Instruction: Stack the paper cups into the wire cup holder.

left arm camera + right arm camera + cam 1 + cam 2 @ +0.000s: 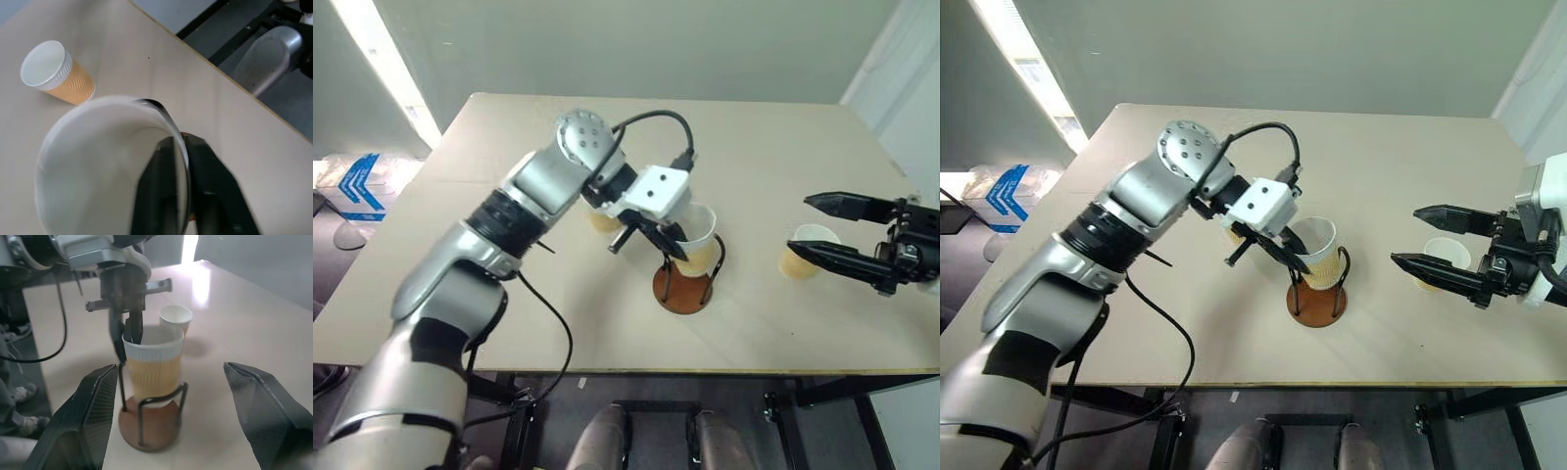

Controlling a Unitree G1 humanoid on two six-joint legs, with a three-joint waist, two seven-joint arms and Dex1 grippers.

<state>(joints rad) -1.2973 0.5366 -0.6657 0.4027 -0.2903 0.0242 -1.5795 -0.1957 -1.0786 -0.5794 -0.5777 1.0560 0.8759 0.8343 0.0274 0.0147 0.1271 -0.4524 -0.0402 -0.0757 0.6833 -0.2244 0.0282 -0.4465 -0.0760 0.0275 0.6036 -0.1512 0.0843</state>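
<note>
Over the holder point(683, 287) at mid-counter point(773, 147), keep your left tool point(1285, 252), angled down with one finger inside the cup point(1316, 252) rim, opening now that the cup sits between the wires, while your right tool point(822, 227) waits wide open, level, near another cup point(803, 251).

Robot test lab or plain workroom, not home or kitchen. Bare light plywood tabletop point(783, 147) on black metal frame point(862, 411); dark grey floor point(979, 245). Plain grey-green wall point(1312, 49) behind, unadorned. Long ceiling-type light strip point(386, 69) glares at left edge. Clear plastic bag with blue arrow print point(357, 186) lies on floor beside table. Exposed black cable point(558, 343) hangs off arm.
</note>
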